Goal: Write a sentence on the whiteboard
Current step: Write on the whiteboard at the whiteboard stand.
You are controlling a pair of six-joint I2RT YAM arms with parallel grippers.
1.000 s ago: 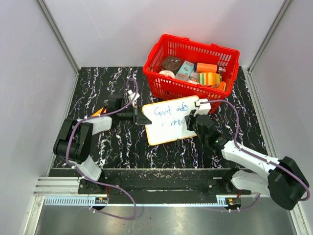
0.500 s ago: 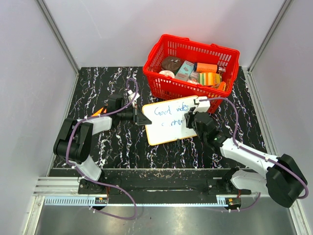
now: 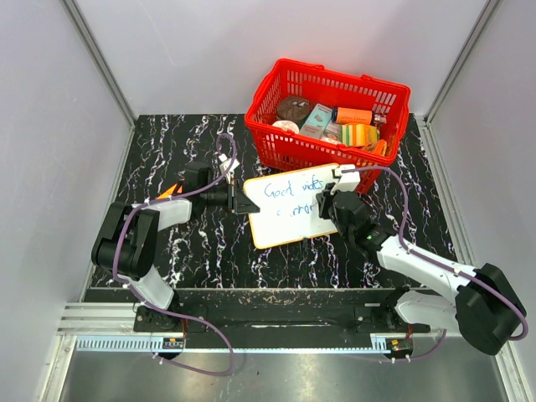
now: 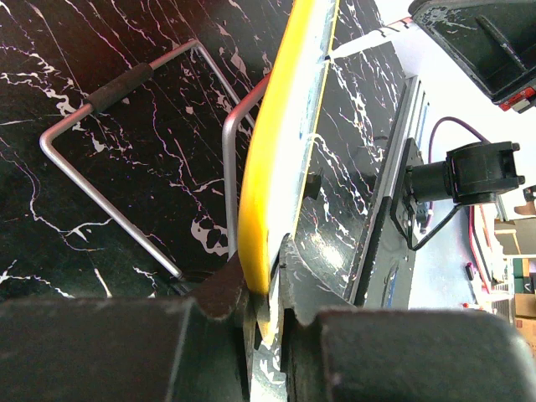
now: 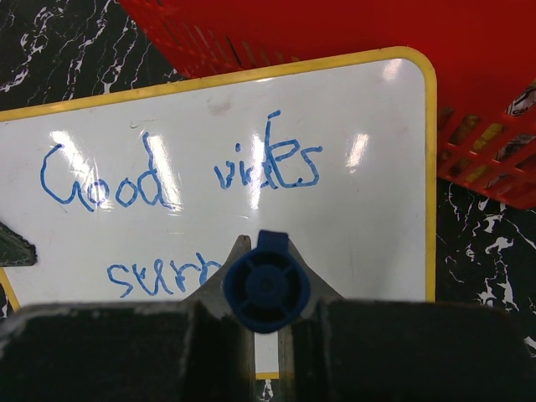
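Observation:
The whiteboard (image 3: 280,219) lies tilted on the black marbled table in front of the red basket; its yellow rim shows edge-on in the left wrist view (image 4: 280,142). My left gripper (image 3: 244,202) (image 4: 264,266) is shut on the board's left edge. The sentence (image 5: 176,172) (image 3: 293,189) is blue handwriting reading "Good vibes", with a second line starting "surr". My right gripper (image 3: 328,206) (image 5: 266,261) is shut on a blue marker (image 5: 268,291), seen end-on, pointing down at the board to the right of the second line.
The red basket (image 3: 311,149) holds several packaged items just behind the board. A bent metal wire frame (image 4: 100,159) lies on the table under the board's left side. An orange object (image 3: 167,191) sits beside the left arm. Grey walls enclose the table.
My right gripper with the marker has shifted slightly to the left and up, then held still. The left arm and the board have not moved.

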